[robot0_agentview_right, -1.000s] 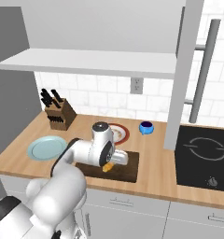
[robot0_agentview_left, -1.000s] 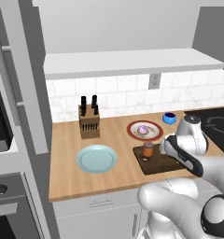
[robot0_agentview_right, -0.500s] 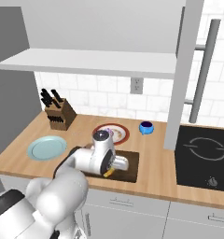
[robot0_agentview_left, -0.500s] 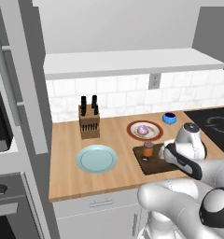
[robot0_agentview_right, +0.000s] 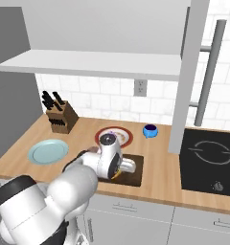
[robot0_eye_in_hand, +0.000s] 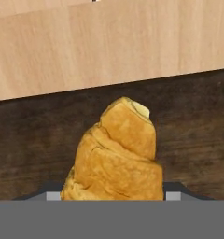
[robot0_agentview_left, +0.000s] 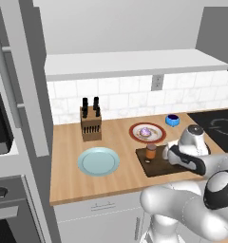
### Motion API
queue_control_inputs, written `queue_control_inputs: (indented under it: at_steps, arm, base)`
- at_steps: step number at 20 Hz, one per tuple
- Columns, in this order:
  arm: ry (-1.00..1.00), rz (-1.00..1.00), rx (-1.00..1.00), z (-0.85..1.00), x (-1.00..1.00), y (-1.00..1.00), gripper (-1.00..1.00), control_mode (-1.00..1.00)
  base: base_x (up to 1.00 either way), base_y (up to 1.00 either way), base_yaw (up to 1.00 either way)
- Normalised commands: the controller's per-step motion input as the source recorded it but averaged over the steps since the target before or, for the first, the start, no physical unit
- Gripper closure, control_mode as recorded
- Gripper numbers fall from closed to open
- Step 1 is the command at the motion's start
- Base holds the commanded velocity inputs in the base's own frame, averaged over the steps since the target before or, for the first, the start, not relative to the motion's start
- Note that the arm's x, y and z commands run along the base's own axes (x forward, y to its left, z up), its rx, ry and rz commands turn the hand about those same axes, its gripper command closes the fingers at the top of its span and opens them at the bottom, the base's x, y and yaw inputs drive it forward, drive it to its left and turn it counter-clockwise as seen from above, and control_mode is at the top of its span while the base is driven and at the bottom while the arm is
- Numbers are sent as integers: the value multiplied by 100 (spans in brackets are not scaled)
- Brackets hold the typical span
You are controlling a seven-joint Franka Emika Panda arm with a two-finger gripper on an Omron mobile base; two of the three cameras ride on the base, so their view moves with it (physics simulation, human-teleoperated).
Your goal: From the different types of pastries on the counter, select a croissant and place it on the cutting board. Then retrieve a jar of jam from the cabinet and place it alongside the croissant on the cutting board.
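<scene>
Over the cutting board (robot0_eye_in_hand: pixel 34 140), the croissant (robot0_eye_in_hand: pixel 116 154) sits betw. the gripper's (robot0_eye_in_hand: pixel 115 196) two dark finger tips, pinched there; it points up in the hand view, w/ dark wood behind it and light-tan counter (robot0_eye_in_hand: pixel 109 42) beyond. In the right base view a bit of golden pastry (robot0_agentview_right: pixel 118 173) peeks out under the white hand, low over the board (robot0_agentview_right: pixel 135 167). Can't tell whether it touches the wood.

On the board's left end in the left base view stands the jar of jam (robot0_agentview_left: pixel 150 152), upright, orange-brown w/ dark lid, just beside the hand. Behind the board, a red-rimmed plate (robot0_agentview_left: pixel 147 132) carries the pink-frosted pastry (robot0_agentview_left: pixel 145 131). Blue bowl (robot0_agentview_left: pixel 172 119) near the backsplash, to the plate's right. Pale blue plate (robot0_agentview_left: pixel 99 161) left of the board, knife block (robot0_agentview_left: pixel 90 125) behind it. Cooktop (robot0_agentview_right: pixel 210 160) at right, cabinet (robot0_agentview_left: pixel 135 61) overhead.
</scene>
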Motion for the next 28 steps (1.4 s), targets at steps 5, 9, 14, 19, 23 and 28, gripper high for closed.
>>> queue_control_inputs:
  at_steps: [5, 9, 14, 19, 23, 28]
  arm:
    - [5, 0, 0, 21, 1, -1, 100, -100]
    - [0, 0, 0, 0, 5, -1, 100, -100]
    - [0, 0, 0, -1, 11, -5, 100, -100]
    - [0, 0, 0, -6, 21, 0, -100, -100]
    - [0, 0, 0, 44, 19, 0, -100, -100]
    - [0, 0, 0, 27, 0, 0, -100, -100]
  base:
    - [0, 0, 0]
    - [0, 0, 0]
    - [0, 0, 0]
    - [0, 0, 0]
    - [0, 0, 0]
    - [0, 0, 0]
